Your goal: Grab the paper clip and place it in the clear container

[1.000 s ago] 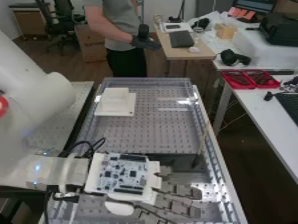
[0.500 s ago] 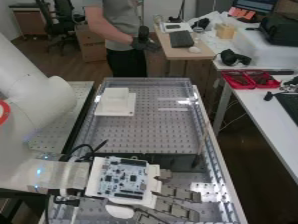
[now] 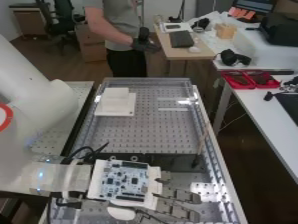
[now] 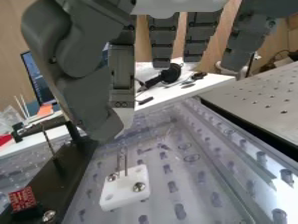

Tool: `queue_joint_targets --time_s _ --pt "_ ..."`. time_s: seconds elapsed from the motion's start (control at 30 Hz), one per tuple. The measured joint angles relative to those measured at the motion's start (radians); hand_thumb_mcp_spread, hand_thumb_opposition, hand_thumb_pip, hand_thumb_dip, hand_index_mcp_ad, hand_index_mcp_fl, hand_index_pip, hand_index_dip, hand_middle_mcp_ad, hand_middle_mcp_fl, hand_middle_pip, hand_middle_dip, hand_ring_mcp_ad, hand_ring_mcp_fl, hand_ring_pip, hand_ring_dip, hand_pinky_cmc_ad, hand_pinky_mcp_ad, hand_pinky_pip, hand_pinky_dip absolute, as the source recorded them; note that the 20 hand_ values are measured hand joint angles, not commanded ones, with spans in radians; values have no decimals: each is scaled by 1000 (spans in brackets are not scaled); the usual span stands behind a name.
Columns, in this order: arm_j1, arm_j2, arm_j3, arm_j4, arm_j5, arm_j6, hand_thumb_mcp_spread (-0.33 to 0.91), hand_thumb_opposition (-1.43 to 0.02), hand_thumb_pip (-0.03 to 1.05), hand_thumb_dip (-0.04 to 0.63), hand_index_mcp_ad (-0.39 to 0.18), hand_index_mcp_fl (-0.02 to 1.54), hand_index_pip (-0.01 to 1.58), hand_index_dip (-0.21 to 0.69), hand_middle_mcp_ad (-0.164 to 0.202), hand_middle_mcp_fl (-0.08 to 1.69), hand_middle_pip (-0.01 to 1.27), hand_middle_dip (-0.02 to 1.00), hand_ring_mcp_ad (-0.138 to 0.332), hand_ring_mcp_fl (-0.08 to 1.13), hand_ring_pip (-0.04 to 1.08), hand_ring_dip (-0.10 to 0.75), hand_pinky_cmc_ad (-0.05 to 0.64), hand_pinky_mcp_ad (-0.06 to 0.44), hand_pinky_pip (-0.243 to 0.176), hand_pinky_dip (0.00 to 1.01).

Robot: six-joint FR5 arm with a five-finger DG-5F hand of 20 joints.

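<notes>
The hand (image 3: 176, 195) is over the near end of the bench, its back toward the camera and its fingers straight toward the right. In the wrist view the hand (image 4: 120, 70) has its thumb hanging at one side and several fingers extended, holding nothing. Beyond the thumb's tip, a thin upright metal loop, perhaps the paper clip (image 4: 122, 161), stands at a small white block (image 4: 125, 189) with two screws. Clear plastic walls (image 3: 149, 80) border the perforated bench; I cannot tell whether they form the clear container.
A white stepped block (image 3: 115, 102) stands on the perforated plate (image 3: 149, 130) at the far left. A dark bar (image 3: 159, 160) crosses the bench beside the hand, with a thin upright stick (image 3: 200, 150) at its right end. A side table (image 3: 256, 107) stands to the right.
The hand and wrist have moved slightly down. The fingers have stayed straight.
</notes>
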Motion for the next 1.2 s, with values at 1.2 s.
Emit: queue_joint_targets --time_s 1.2 --pt "0 -28 18 -5 -3 13 483 -874 696 302 -168 286 1550 138 66 37 126 204 113 0 79 124 328 278 -59 209"
